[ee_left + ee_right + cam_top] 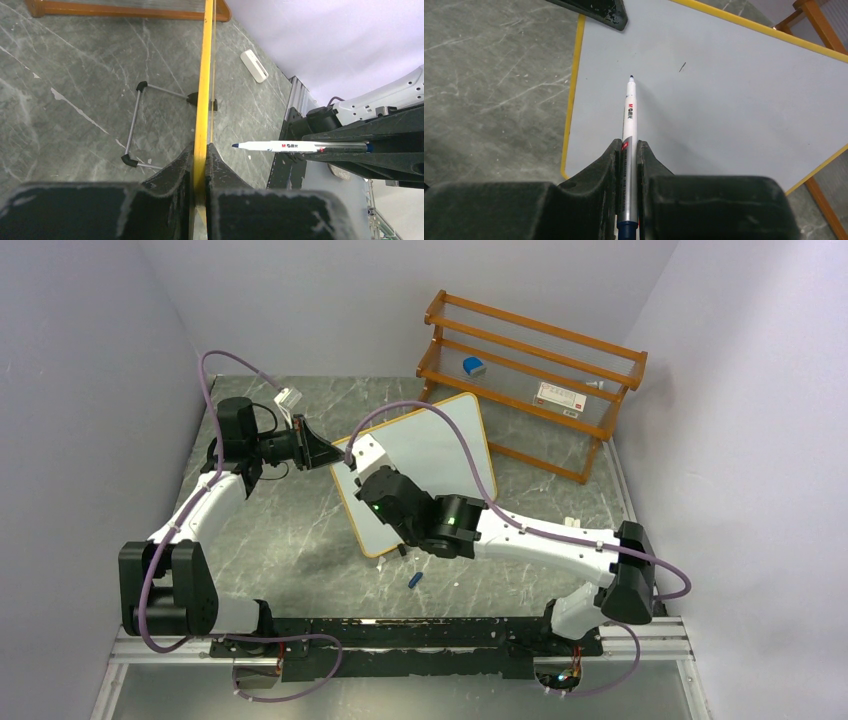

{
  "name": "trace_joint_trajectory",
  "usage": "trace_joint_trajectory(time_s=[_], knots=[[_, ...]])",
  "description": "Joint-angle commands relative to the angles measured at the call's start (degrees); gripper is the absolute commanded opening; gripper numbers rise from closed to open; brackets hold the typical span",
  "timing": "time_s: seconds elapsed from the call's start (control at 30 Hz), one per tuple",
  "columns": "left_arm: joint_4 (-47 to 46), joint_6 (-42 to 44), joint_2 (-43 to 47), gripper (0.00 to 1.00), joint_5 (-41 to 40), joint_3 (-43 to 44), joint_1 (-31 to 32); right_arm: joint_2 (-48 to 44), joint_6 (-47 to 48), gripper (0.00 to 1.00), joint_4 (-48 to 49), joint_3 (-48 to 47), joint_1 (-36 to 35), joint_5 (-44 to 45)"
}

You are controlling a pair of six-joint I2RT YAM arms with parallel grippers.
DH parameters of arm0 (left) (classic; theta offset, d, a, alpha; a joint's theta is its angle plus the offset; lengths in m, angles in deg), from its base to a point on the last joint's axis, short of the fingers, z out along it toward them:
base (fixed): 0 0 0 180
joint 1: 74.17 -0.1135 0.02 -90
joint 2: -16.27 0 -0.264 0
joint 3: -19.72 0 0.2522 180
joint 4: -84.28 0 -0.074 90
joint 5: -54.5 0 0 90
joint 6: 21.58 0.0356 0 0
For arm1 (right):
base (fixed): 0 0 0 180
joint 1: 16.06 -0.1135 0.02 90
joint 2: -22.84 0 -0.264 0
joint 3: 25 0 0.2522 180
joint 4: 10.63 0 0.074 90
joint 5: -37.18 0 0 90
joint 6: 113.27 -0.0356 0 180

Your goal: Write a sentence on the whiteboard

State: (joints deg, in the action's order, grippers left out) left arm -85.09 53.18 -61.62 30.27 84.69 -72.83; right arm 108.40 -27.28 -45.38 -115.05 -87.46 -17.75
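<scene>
A grey marble-patterned table (290, 530) carries the whiteboard (430, 450), a white rectangle with rounded corners and a thin orange frame. It is propped mid-table on a grey wire stand (132, 125). The left gripper (200, 150) clamps its black fingers on the board's edge. The right gripper (629, 145) pinches a slim white marker (629, 110), its dark tip just off the board face. A small blue cap (415, 580) lies on the table.
</scene>
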Motion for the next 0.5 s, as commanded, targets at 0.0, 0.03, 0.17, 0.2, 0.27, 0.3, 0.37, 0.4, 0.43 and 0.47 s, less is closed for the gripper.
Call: trace_joint_trajectory(time_s=[0.0, 0.03, 0.17, 0.2, 0.27, 0.3, 0.37, 0.4, 0.43, 0.47], knots=[[1.6, 0.3, 0.6, 0.05, -0.3, 0.6, 0.7, 0.9, -0.9, 0.00, 0.7, -2.6, -0.3, 3.1], [1.5, 0.2, 0.6, 0.05, -0.2, 0.5, 0.7, 1.0, -0.7, 0.00, 0.8, -2.7, -0.3, 3.1], [1.4, 0.1, 0.8, 0.05, -0.1, 0.5, 0.7, 2.8, -0.5, 0.00, 0.0, -4.4, -0.3, 3.4], [1.2, 0.0, 0.7, 0.05, 0.0, 0.4, 0.7, 3.1, -0.4, 0.00, -0.1, -4.7, -0.3, 3.4], [1.2, 0.0, 0.8, 0.05, -0.2, 0.4, 0.7, 3.2, -0.4, 0.00, 0.2, -5.0, -0.3, 3.2], [1.2, 0.0, 0.8, 0.05, 0.0, 0.4, 0.7, 3.3, -0.3, 0.00, 0.2, -5.2, -0.3, 3.1], [1.0, -0.2, 0.7, 0.05, 0.1, 0.4, 0.8, 3.8, -0.3, 0.00, 0.1, -5.8, -0.3, 3.1], [0.9, -0.2, 0.6, 0.05, 0.1, 0.4, 0.7, 4.1, -0.3, 0.00, -0.2, -6.2, -0.3, 3.3], [0.8, -0.2, 0.7, 0.05, 0.2, 0.3, 0.7, 4.4, -0.3, 0.00, -0.2, -6.4, -0.3, 3.5], [0.7, -0.4, 0.7, 0.05, 0.2, 0.2, 0.7, 4.6, -0.2, 0.00, -0.2, -6.6, -0.2, 3.7]])
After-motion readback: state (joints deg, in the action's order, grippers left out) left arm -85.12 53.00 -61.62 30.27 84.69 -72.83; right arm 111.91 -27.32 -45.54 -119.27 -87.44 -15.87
